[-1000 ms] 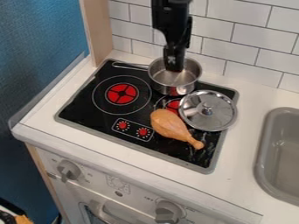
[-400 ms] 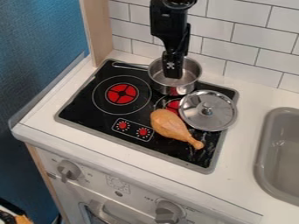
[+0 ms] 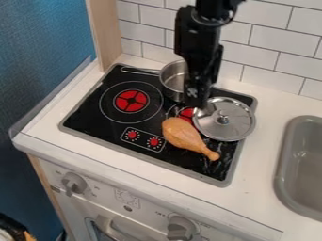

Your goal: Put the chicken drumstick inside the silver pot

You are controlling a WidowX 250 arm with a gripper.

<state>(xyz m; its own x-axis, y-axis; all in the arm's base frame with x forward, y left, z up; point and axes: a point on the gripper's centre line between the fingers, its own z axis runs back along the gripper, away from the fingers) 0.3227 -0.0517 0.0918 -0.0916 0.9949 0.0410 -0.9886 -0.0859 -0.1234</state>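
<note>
Shifted right and toward the front since the earlier frame: the gripper (image 3: 197, 101), which was held over the pot and is now seen past the pot's right side. Nothing else seems to have been moved.

So, going left to right: a blue wall (image 3: 44, 42) is seen at the far side, with a wooden post (image 3: 106, 30) next to it. On the oven front below, a grey knob (image 3: 74, 183) is mounted. The black cooktop (image 3: 88, 115) is set into the white surface (image 3: 258, 200), and a red burner mark (image 3: 132, 101) is printed on its left part. The silver pot (image 3: 171, 88) is placed at the back, handle pointed left, its right part covered by the gripper. The gripper is pointed down, but whether it's open or closed can't be told from this angle, sorry.

The chicken drumstick (image 3: 183, 134) is laid on the cooktop in front of the pot, outside it, thin end aimed toward the front right. Just beside it, the silver lid (image 3: 236, 123) is laid knob up. Farther right, a grey sink (image 3: 299, 164) is set into the surface.
</note>
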